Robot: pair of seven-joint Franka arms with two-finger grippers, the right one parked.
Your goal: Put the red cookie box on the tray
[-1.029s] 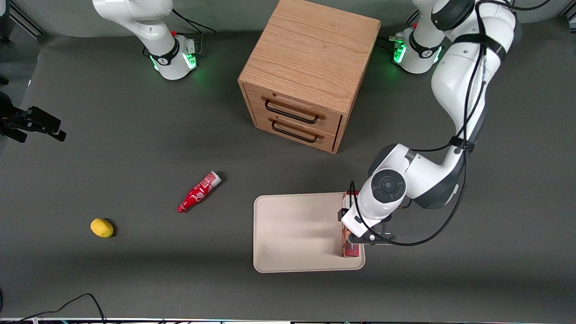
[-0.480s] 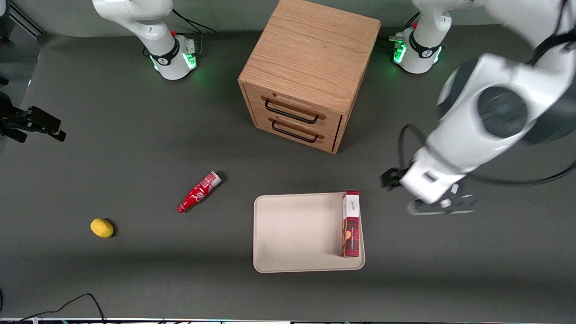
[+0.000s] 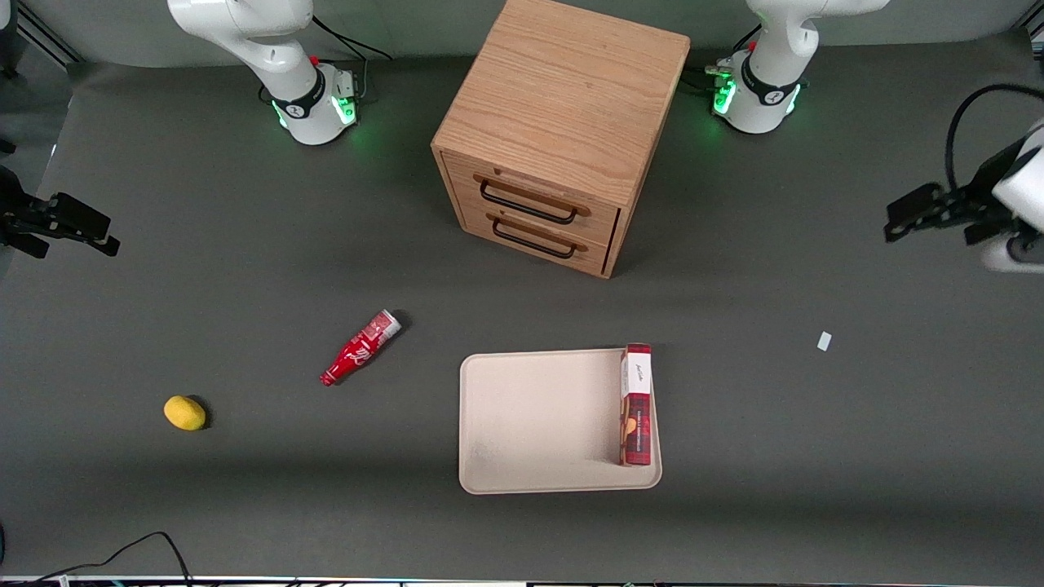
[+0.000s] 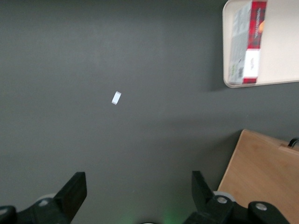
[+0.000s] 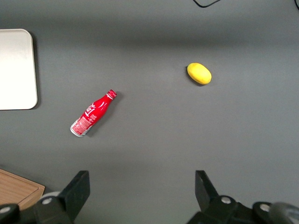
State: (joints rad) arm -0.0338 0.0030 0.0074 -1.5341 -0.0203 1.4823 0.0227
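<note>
Red cookie box stands on edge inside tray, along its rim nearest the working arm. Gripper is spread wide, empty, well apart over bare table; placement looks complete.

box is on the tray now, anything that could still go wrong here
The box stands on its narrow long edge right at the rim of the tray nearest the working arm, so a bump to the table or tray might tip it over the rim. The gripper is open, empty and well clear of it, toward the working arm's end of the table, so it looks unlikely to knock the box itself.
</note>
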